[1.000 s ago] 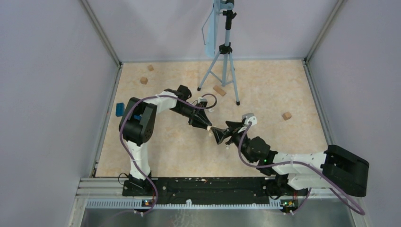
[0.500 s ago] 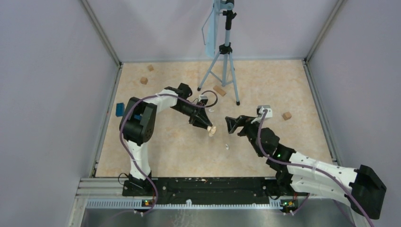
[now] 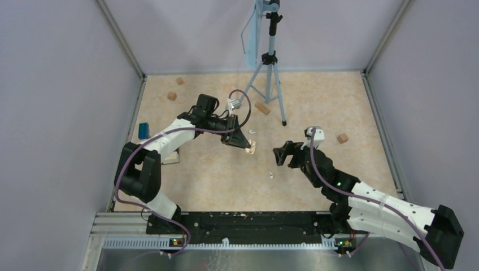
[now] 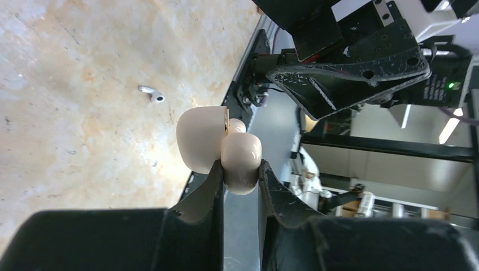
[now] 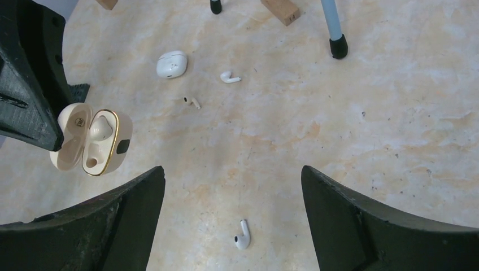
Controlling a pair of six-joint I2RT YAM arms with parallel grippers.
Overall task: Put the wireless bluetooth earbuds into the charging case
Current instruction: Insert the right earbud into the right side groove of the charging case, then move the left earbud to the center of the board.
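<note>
My left gripper point(image 3: 247, 144) is shut on an open beige charging case point(image 3: 252, 148), held above the floor. In the left wrist view the jaws point(image 4: 240, 167) pinch the case's lid point(image 4: 242, 161), base hanging left. The right wrist view shows the case point(image 5: 93, 141) open with a beige earbud point(image 5: 101, 129) seated in one slot. My right gripper point(image 3: 281, 155) is open wide, right of the case and apart from it. A white earbud point(image 5: 242, 235) lies on the floor between its spread fingers point(image 5: 229, 176); the top view shows this earbud point(image 3: 271, 174) too. Another white earbud point(image 5: 230, 77) and a tiny beige one point(image 5: 192, 102) lie farther off.
A shut white case point(image 5: 171, 64) rests on the floor beyond the earbuds. A tripod point(image 3: 264, 84) stands at the back, its feet point(image 5: 339, 48) near a wooden block point(image 5: 281, 8). More blocks point(image 3: 342, 138) lie scattered. A blue object point(image 3: 143, 130) sits by the left wall.
The right gripper has drawn back to the right, away from the case, and opened wider. The left arm has turned the case while holding it nearly in place.
</note>
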